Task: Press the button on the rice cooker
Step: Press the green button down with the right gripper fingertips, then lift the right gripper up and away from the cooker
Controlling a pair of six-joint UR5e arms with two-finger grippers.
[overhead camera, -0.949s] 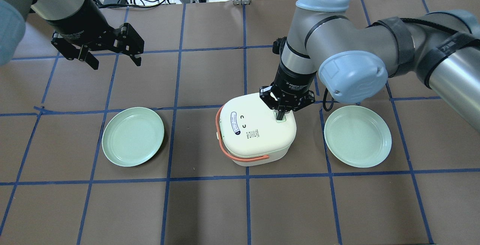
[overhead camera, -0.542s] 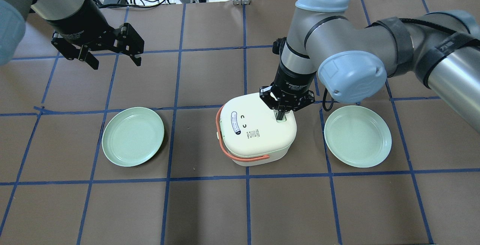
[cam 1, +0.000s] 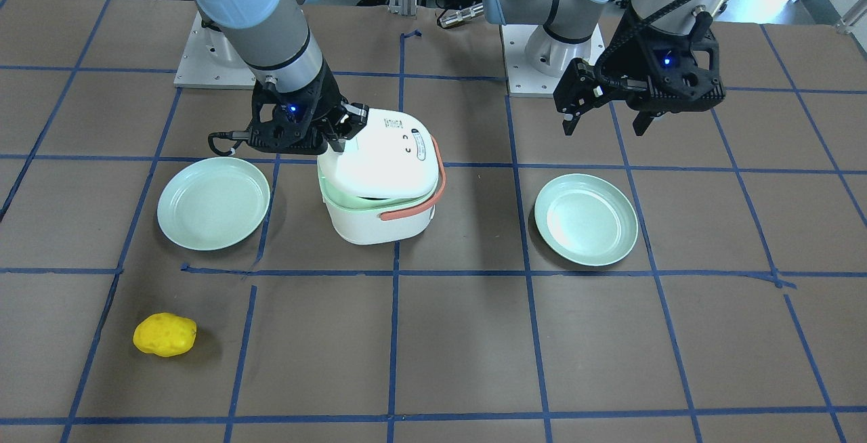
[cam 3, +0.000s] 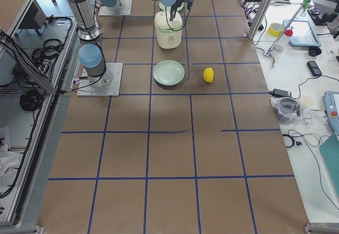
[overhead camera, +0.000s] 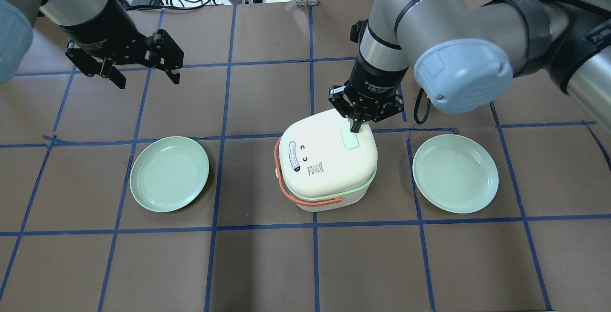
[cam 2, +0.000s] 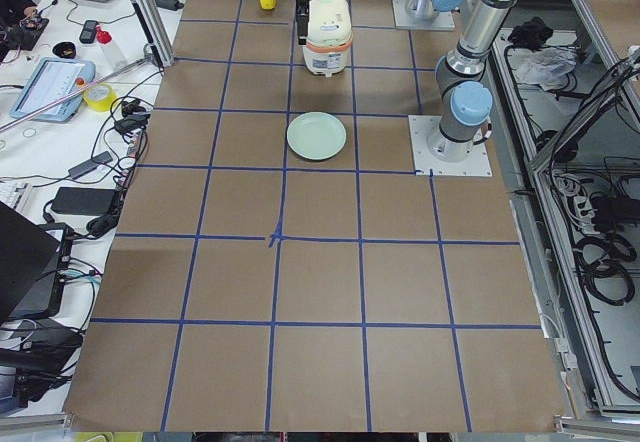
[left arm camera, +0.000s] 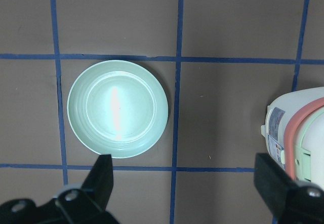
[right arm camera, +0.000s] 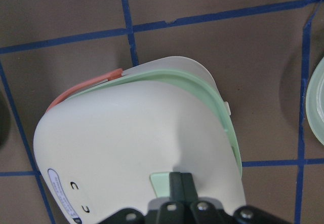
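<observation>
The rice cooker (overhead camera: pixel 329 178) sits near the middle of the table between 2 pale green plates, the left plate (overhead camera: pixel 169 173) and the right plate (overhead camera: pixel 456 173). Its button (overhead camera: pixel 349 139) is on the far right part of the white lid (overhead camera: pixel 320 152). The right gripper (overhead camera: pixel 354 127) has its 2 fingers pressed together into 1 narrow tip, poised at the far edge of the button; whether it touches is not clear. A mint band shows between lid and body on the near and right sides, so the lid looks ajar and the latch probably released. The main risk is a further push. A tip that far off centre could skid onto the bare lid, clap the lid shut again, or shove the light cooker toward the right plate. If the lid is sprung, it may swing up into the fingers (right arm camera: pixel 181 183) and wrist hanging over it, jolting the cooker or jamming the hinge; a straight lift seems safest, since a sideways drag could catch the raised edge. The salmon handle (overhead camera: pixel 310 202) lies low around the near side, clear of the tip. The left gripper (overhead camera: pixel 147 80) hovers spread wide and empty, far off to the left, posing little risk.
</observation>
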